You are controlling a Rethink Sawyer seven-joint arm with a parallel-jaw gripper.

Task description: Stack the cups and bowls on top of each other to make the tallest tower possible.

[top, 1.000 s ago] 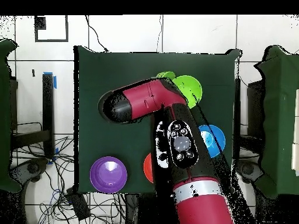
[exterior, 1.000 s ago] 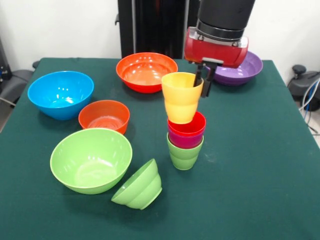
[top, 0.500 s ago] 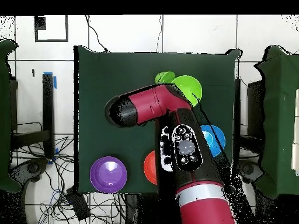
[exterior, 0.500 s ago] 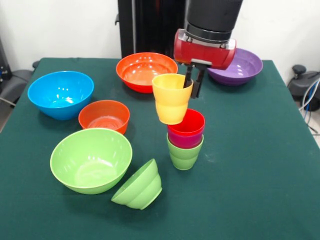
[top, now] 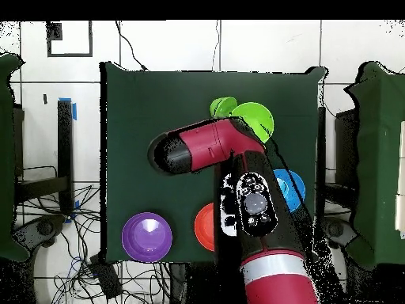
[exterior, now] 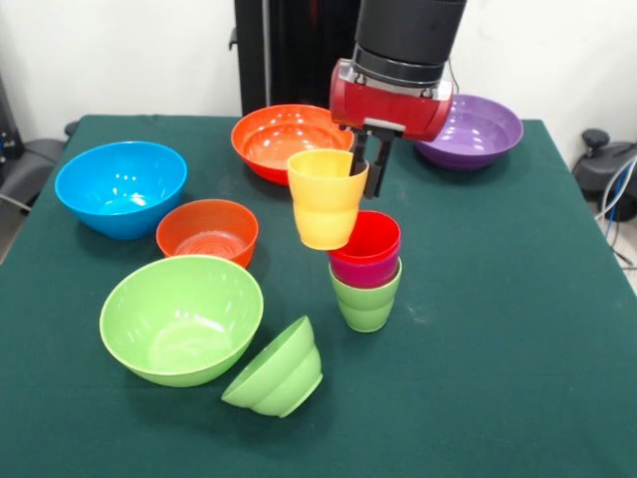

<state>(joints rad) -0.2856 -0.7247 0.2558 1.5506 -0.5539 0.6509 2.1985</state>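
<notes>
My gripper (exterior: 364, 179) is shut on the rim of the yellow cup (exterior: 324, 199), which hangs upright in the air just left of the tower (exterior: 365, 269). That tower is three nested cups: red (exterior: 369, 239) on top, purple (exterior: 363, 272) in the middle, green (exterior: 365, 302) at the bottom. The yellow cup's base is level with the red cup's rim and beside it. A small green ribbed bowl (exterior: 276, 370) lies on its side at the front. In the overhead view the arm (top: 207, 146) hides the gripper and the cups.
Around the tower stand a large green bowl (exterior: 181, 317), a small orange-red bowl (exterior: 207, 231), a blue bowl (exterior: 120, 186), a large orange bowl (exterior: 284, 139) and a purple bowl (exterior: 480, 129). The overhead view shows the purple bowl (top: 147, 236) and the green bowl (top: 255, 120).
The gripper has carried the yellow cup leftward in the front view, from directly above the red cup to beside the tower. The bowls have not moved.
</notes>
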